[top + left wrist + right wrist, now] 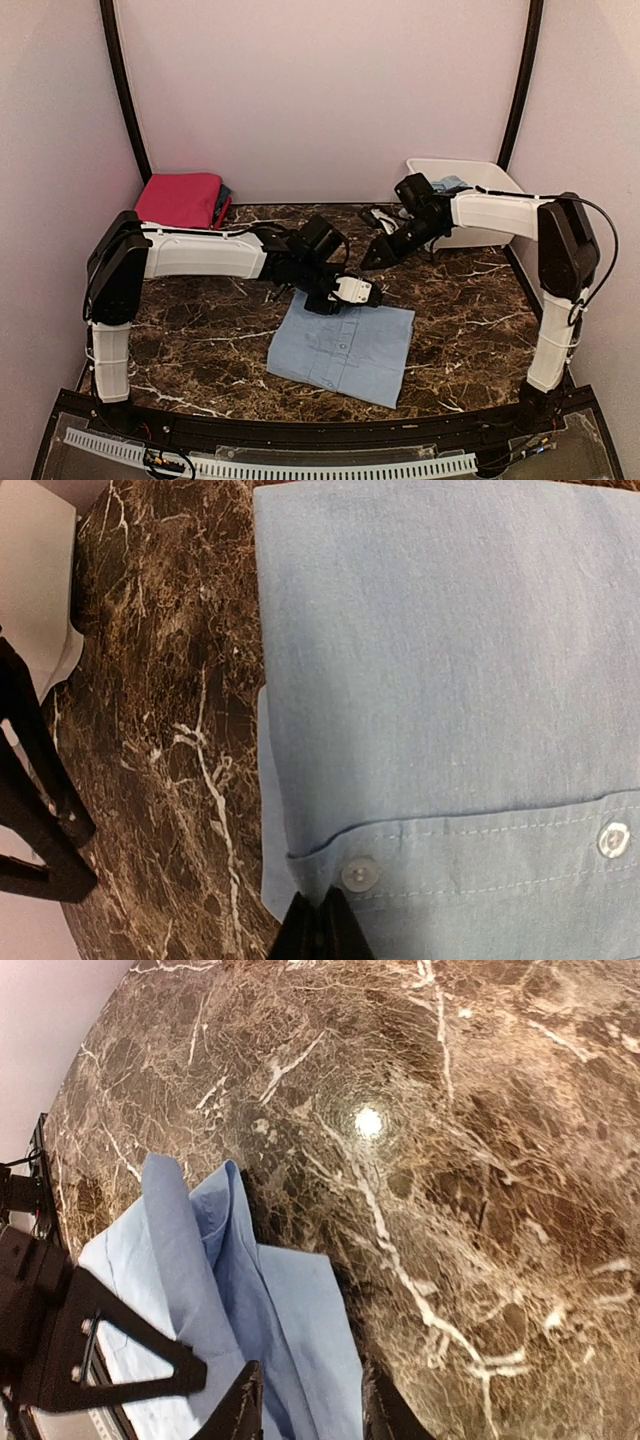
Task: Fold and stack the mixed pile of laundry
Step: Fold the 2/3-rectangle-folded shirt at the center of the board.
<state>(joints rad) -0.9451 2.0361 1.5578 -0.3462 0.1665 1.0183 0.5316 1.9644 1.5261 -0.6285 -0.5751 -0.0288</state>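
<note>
The folded blue shirt point(345, 350) lies flat at the middle of the table point(470, 330). The left gripper point(320, 930) hangs over its far edge, just beside a button point(358, 873), with its fingers pressed together. The right gripper point(312, 1410) hovers just beyond the shirt's far edge, jaws apart and gripping nothing.
</note>
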